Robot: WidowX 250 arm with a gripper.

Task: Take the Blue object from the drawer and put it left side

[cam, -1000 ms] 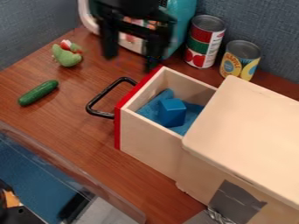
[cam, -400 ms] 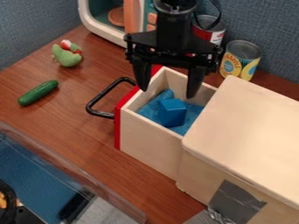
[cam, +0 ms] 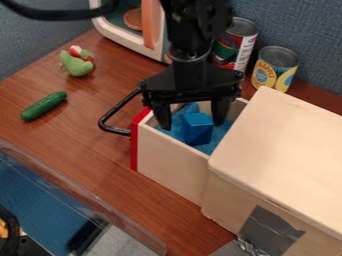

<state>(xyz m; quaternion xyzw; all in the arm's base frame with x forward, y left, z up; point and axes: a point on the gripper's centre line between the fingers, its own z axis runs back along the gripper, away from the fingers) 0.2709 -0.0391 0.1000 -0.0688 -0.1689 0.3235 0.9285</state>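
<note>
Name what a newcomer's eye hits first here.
Probably the black gripper, fingers apart over the open drawer, with the bright blue block sitting inside on blue lining. Next, the big pale wooden box filling the right side, a grey tape patch on its near side. Then the green cucumber, lying alone on the brown tabletop at left.

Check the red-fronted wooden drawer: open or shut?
Open: the red-fronted wooden drawer juts out from its box, with the blue block visible inside.
</note>
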